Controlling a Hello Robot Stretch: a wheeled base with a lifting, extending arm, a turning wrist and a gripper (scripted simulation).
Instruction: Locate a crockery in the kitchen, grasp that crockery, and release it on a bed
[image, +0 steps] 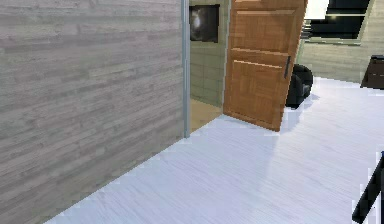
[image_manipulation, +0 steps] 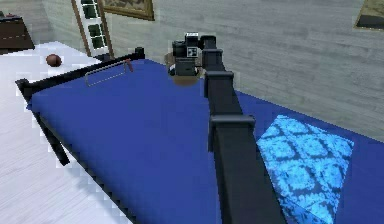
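Observation:
In the arm side view a bed with a deep blue cover and a dark frame spreads across the picture. The arm's dark bar rises over it, and the gripper stands at its far end near the bed's far edge. A small brownish thing shows just under the gripper, against the blue cover. I cannot tell whether the gripper holds anything.
A blue patterned pillow lies right of the arm. A small reddish-brown ball sits on the pale floor beyond the bed, near a white-framed window. In the forward view a plank wall stands close, beside an open wooden door and a black object.

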